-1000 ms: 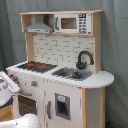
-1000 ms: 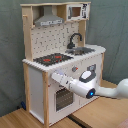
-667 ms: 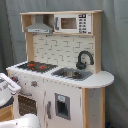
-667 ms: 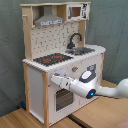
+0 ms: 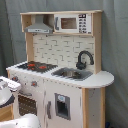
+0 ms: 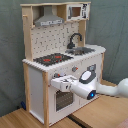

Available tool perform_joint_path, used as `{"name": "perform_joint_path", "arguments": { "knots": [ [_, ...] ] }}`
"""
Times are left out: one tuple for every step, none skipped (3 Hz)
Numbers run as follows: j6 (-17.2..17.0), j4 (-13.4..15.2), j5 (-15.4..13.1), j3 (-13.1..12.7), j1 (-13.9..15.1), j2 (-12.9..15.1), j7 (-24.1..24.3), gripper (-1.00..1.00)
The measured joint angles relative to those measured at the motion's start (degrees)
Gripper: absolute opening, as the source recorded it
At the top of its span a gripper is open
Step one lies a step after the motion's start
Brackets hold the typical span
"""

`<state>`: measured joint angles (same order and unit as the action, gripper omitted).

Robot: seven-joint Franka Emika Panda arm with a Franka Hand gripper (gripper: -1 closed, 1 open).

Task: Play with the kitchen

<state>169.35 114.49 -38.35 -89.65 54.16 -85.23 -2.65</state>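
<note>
We find the gripper (image 6: 56,82) level before the play kitchen (image 6: 60,30), beside the oven door (image 6: 63,99); its grip state we cannot tell.

A big grey-green curtain (image 5: 116,60) hangs at the back in both exterior views; it has soft folds running up and down. In the second exterior view the floor (image 6: 30,120) is light brown wooden boards — a dark gap runs between two of them; the light is soft and even.
</note>
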Motion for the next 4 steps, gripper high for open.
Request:
{"name": "perform_joint_path", "arguments": {
  "knots": [
    [-0.23,-0.05,-3.72,0.14,-0.07,0.00,-4.90,-1.00],
    [-0.30,-0.22,-9.34,0.38,-0.11,0.00,-6.49,-1.00],
    [-0.29,-0.32,-11.23,0.45,-0.19,0.04,-5.53,-1.00],
    [-0.29,-0.33,-11.23,0.45,-0.20,0.04,-5.48,1.00]
  ]
}}
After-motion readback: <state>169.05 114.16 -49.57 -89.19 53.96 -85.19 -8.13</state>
